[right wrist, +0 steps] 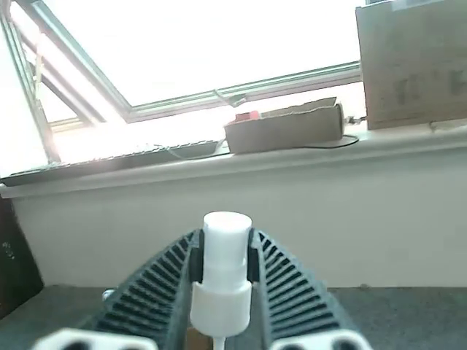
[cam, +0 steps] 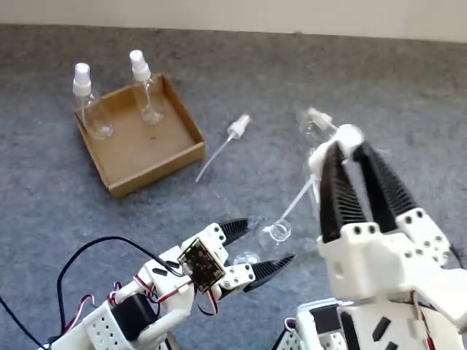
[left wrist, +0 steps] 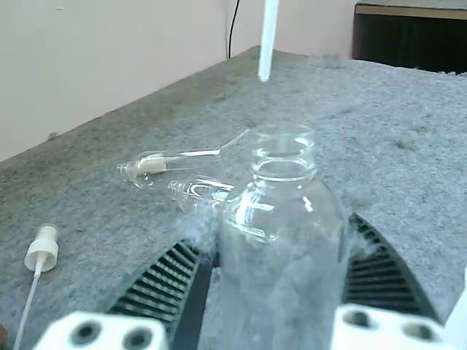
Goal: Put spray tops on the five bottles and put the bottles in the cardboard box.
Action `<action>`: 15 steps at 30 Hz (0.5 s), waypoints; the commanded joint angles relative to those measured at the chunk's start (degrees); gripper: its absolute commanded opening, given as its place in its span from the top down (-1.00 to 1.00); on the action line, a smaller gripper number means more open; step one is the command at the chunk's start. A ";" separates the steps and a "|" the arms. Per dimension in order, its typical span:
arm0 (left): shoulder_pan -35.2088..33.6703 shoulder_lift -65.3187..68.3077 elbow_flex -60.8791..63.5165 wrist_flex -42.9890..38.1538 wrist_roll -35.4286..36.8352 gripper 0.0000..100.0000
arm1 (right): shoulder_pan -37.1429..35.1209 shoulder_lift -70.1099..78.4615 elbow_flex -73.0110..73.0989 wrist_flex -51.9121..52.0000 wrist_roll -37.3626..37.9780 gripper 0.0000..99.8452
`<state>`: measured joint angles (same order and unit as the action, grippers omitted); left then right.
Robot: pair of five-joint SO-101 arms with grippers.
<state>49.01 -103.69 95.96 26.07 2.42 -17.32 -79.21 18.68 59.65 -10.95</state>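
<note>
Tabletop (cam: 58,219): grey, carpeted, carrying all parts.

Cardboard box (cam: 157,164): shallow, open-topped. Contains first capped bottle (cam: 93,109) and second capped bottle (cam: 148,98), both upright along the box's far wall.

Right gripper (cam: 349,149): above the tabletop, well apart from the box. Fingers closed on held spray top (right wrist: 221,281), with dip tube (cam: 298,200) slanting down.

Left gripper (cam: 268,240): near the arm bases, on the box's near side. Fingers clamped on open bottle (left wrist: 281,240), neck uncapped. Tube tip just above the mouth.

Lying bottle A (left wrist: 182,157) and lying bottle B (left wrist: 201,193): on their sides, just beside each other, well apart from the box.

Loose spray top (cam: 237,125): flat on the tabletop, near the box, between it and the right gripper.
</note>
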 commanded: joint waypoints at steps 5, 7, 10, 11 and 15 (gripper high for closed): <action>0.84 -0.84 1.01 0.00 0.18 0.69 | -2.33 -2.42 4.88 -1.80 -0.26 0.99; 0.84 -0.84 1.01 0.00 0.18 0.69 | -2.33 -2.95 5.23 -1.80 -0.26 0.99; 0.84 -0.84 1.01 -0.09 0.09 0.69 | -2.33 -3.12 4.97 -1.89 2.64 0.99; 0.84 -0.84 1.01 -0.09 0.09 0.69 | -2.33 -3.12 4.97 -1.89 4.22 0.99; 0.84 -0.84 1.01 -0.09 0.09 0.69 | -2.33 -3.12 4.88 -1.89 5.36 0.99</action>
<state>49.01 -103.60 95.96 26.07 2.42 -18.90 -82.29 23.96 59.65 -7.08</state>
